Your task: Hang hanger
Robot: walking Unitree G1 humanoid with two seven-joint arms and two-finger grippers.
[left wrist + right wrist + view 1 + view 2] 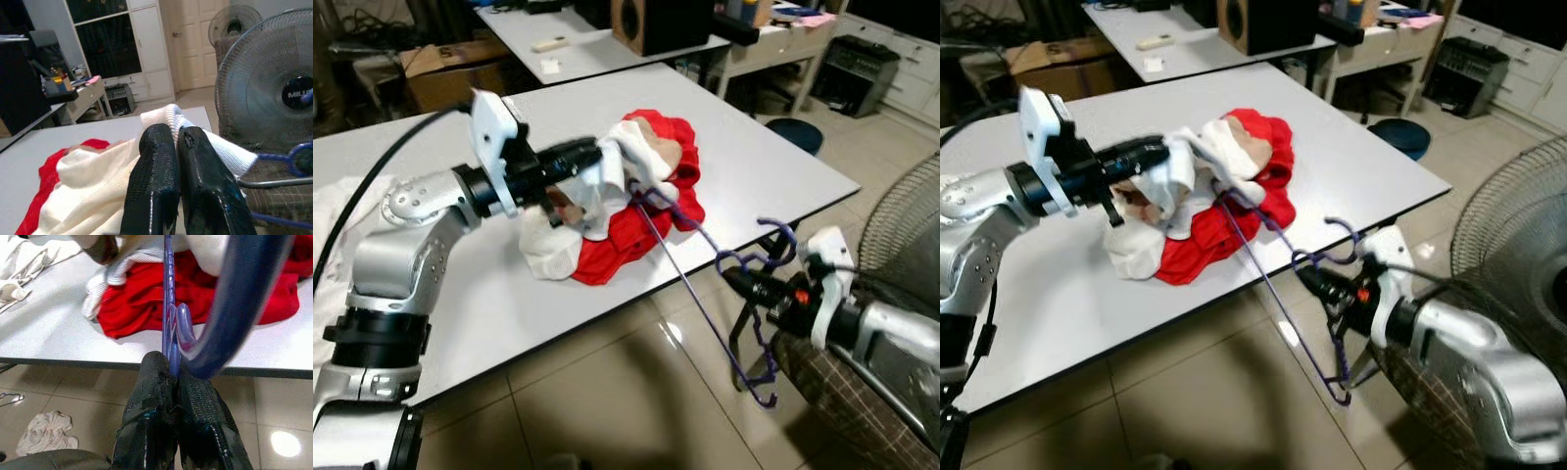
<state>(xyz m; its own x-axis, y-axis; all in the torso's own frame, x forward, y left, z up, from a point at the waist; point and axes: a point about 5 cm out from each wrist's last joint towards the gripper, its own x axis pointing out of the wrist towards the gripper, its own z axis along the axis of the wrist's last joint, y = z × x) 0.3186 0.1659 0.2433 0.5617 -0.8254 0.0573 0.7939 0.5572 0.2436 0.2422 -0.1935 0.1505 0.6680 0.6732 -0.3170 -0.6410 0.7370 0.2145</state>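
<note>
Left eye view, arms: left gripper [597,157] is stretched out over the white table [783,166], fingers buried in a cream-white garment [607,181]. Right gripper [736,279] sits lower, off the table's near edge, above the tiled floor [607,392].

Left eye view, hanger: purple hanger [705,264] slants from the cloth pile down past the table edge, one end tucked into the clothes, hook near the right gripper.

Right eye view, room: red garment [1234,230] lies under the white one. A fan [1518,225] stands on the right, a second table [1185,39] behind with a speaker [1263,22] on it, and a cardboard box [1058,59] back left.

Left wrist view, jaws: fingers [156,176] pinched together, clamped on the white knit, which bulges out past the tips. Fan grille and white cupboard doors [146,44] beyond.

Right wrist view, jaws: fingers [151,396] clenched tight on the hanger's purple wire right at the neck; the blurry hook curves up close to the lens. A crumpled white rag [46,433] lies on the floor.
</note>
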